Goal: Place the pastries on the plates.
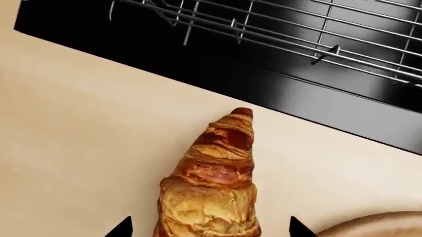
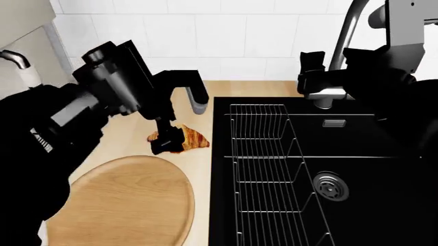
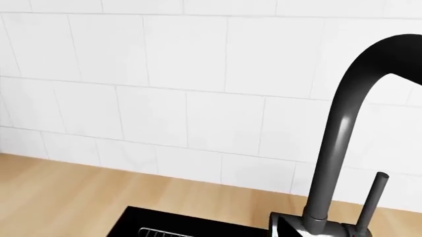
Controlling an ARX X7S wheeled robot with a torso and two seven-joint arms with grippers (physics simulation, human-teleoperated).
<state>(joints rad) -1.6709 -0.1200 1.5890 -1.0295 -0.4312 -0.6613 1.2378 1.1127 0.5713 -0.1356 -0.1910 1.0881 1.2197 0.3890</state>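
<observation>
Left arm reaches forward over the wooden counter point(image 2: 130, 134), wrist bent down, left gripper point(image 1: 209, 228) lowered over the croissant point(image 2: 186, 138). Jaws spread wide, one fingertip point(image 1: 122, 228) on each side of the pastry, apparently not touching it. Croissant lies on the counter close to the sink point(image 2: 383, 169) edge, just beyond the far rim of the oval wood plate point(image 2: 126, 205). Wire rack point(image 2: 263, 169) sits in the sink. Right arm is raised near the faucet point(image 3: 343, 128); right gripper's opening cannot be told.
</observation>
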